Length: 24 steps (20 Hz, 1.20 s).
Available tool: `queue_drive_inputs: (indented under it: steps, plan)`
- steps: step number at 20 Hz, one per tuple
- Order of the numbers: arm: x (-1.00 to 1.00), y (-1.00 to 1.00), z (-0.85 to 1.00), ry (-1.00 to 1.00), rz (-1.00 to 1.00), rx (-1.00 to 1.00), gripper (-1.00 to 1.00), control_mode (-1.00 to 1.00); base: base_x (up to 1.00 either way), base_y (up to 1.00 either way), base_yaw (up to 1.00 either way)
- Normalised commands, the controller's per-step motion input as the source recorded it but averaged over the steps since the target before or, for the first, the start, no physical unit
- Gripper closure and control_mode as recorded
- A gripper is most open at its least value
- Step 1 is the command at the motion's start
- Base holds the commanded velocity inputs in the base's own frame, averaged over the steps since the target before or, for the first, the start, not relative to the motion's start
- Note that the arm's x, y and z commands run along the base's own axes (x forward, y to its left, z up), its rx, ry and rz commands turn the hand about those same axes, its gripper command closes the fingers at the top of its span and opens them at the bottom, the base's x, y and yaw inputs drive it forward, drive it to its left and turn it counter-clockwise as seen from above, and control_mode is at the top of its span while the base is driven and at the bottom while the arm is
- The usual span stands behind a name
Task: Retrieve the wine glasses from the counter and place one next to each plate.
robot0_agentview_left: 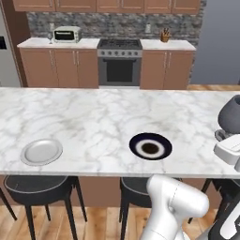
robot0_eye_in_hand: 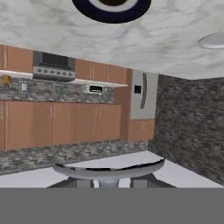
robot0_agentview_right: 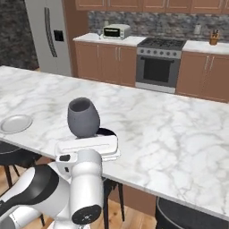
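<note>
Left base view – held wine glass (robot0_agentview_left: 232,114): grey-blue, opaque, rounded bowl, at the right edge above the island tabletop (robot0_agentview_left: 93,117); stem is hidden and foot partly hidden.
Left base view – gripper (robot0_agentview_left: 226,138): white hand directly under the bowl.
Left base view – plates: the dark plate (robot0_agentview_left: 150,146) lies near the front edge, left of the held glass. The light-grey plate (robot0_agentview_left: 41,151) lies well apart, further left.
Left base view – second wine glass (robot0_agentview_left: 50,36): small and upright on the rear tabletop (robot0_agentview_left: 89,43), just left of the toaster oven (robot0_agentview_left: 67,33).
Left base view – surroundings: the stove (robot0_agentview_left: 119,61) is at the centre rear, with black stools (robot0_agentview_left: 35,187) under the island.
Right base view – held glass: the bowl is upright with its mouth up, sitting on top of the hand, and partly covers the dark plate behind it.
Right base view – jaws: closed on the held glass below the bowl; the fingers themselves are hidden.
Right base view – obstructions: open marble lies between the glass and the light-grey plate.
Hand view – orientation: the room appears inverted.
Hand view – held glass: its flat round foot spans the bottom between the finger tips.
Hand view – plates: the dark plate is at the top centre and the light-grey plate at the right edge.
</note>
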Motion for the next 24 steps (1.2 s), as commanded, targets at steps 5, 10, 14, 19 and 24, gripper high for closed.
queue_drive_inputs:
  steps: [5,10,14,19,24]
  plan:
    - [0.00,0.00,0.00,0.00,0.00,0.00,1.00,1.00,0.60,0.00,-0.24]
    - [0.00,0.00,0.00,0.00,0.00,0.00,1.00,1.00,0.49,0.00,-0.31]
    - [0.00,0.00,0.00,0.00,0.00,0.00,1.00,1.00,0.29,0.00,-0.37]
    - [0.00,0.00,0.00,0.00,0.00,0.00,1.00,1.00,0.43,0.08,-0.21]
    - [0.00,0.00,0.00,0.00,0.00,0.00,1.00,1.00,0.54,0.00,-0.09]
